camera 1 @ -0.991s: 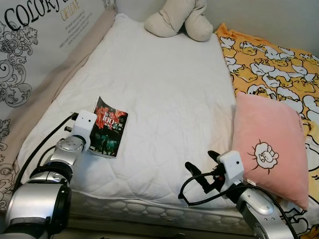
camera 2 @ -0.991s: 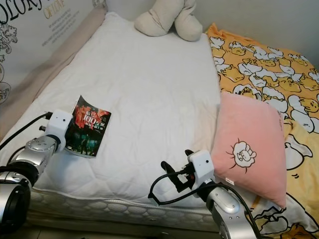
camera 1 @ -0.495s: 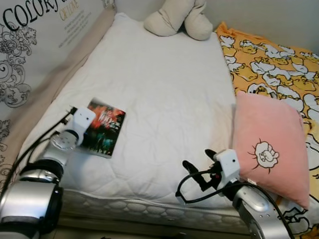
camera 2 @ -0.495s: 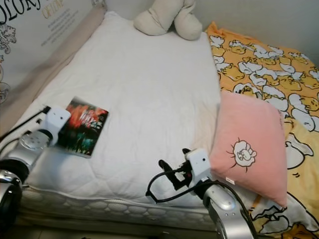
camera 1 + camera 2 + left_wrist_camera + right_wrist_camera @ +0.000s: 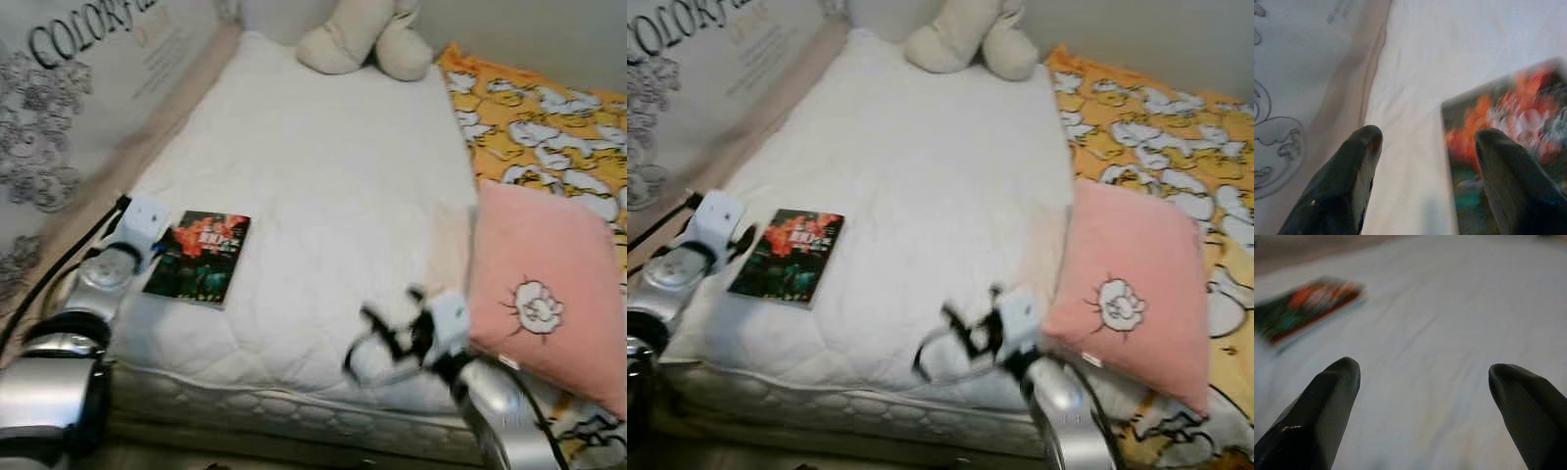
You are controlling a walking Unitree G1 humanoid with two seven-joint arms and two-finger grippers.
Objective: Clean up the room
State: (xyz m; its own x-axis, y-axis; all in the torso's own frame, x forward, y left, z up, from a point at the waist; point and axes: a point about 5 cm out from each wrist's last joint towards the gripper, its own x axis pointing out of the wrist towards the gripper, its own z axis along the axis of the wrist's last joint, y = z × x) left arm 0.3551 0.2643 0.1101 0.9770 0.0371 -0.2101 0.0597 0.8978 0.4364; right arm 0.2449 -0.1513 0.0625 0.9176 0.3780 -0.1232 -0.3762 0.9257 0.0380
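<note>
Cleaning has hardly started, by the look of it. On the white mattress a dark book with a red and orange cover lies flat near the left edge, close to the front corner — nobody holds it. The left gripper sits right at the book's outer side, down by the mattress edge. Its two black fingers are spread wide apart, one above the bare sheet and one over the book's cover, gripping nothing.

The right gripper hangs near the front edge of the mattress, about the middle, just beside a pink pillow. Its fingers are wide apart too, with only sheet between them, and the book is well apart from it.

The pink pillow lies by the right edge, half on a yellow duck blanket — that blanket looks rumpled. A cream stuffed toy rests at the far end.

I think the book, the pillow and the blanket all need tidying yet.
</note>
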